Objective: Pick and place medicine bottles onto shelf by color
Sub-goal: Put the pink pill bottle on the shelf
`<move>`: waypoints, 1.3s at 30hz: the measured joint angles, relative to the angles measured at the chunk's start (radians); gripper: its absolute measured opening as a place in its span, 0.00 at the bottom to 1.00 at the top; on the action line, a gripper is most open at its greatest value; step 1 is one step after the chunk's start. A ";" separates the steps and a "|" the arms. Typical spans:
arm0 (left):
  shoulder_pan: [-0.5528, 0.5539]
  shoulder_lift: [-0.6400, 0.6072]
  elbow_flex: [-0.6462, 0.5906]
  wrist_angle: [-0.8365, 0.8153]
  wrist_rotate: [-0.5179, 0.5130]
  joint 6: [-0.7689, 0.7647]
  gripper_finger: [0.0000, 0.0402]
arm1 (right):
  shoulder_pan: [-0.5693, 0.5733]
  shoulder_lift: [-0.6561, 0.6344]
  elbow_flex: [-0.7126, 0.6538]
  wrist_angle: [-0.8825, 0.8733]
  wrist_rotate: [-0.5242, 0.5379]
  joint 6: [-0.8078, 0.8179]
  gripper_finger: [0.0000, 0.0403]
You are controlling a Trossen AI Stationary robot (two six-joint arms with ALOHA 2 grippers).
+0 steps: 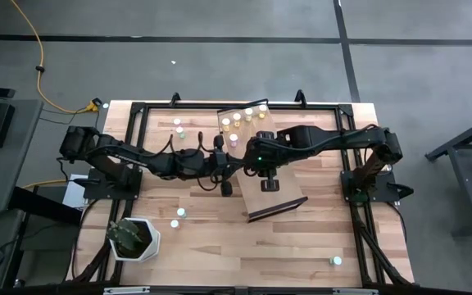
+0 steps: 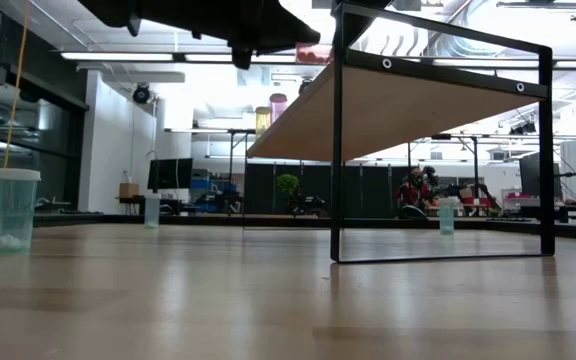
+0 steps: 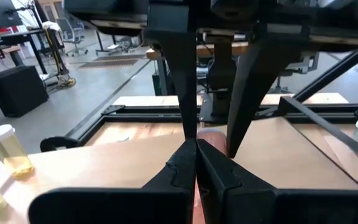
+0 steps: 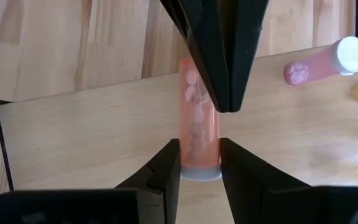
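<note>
Bottle: we are seeing a translucent pink cylinder (image 4: 199,124) over the pale wood shelf (image 4: 73,137), long axis running away from its white cap
Right gripper (image 4: 200,163): we are clamping it at the cap end
Left gripper (image 3: 196,163): fingers pressed together (nothing between)

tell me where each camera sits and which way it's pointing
High view: above the table, looking straight down; both arms, shelf.
Low view: at tabletop height, looking level under the shelf; an arm's underside overhead.
Left wrist view: past the shut left tool toward the room.
Right wrist view: down past the right tool, which grips a pink bottle.
Shared: every view shows the shelf.
</note>
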 joint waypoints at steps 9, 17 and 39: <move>0.000 0.000 0.000 -0.024 0.000 0.000 0.00 | -0.002 0.000 0.000 0.019 0.023 -0.021 0.23; 0.001 0.000 0.000 -0.070 0.000 0.000 0.00 | -0.019 0.000 0.000 0.023 0.021 -0.021 0.23; 0.051 0.000 -0.001 -0.149 0.098 -0.054 0.00 | -0.045 -0.059 -0.038 -0.157 0.129 0.202 0.31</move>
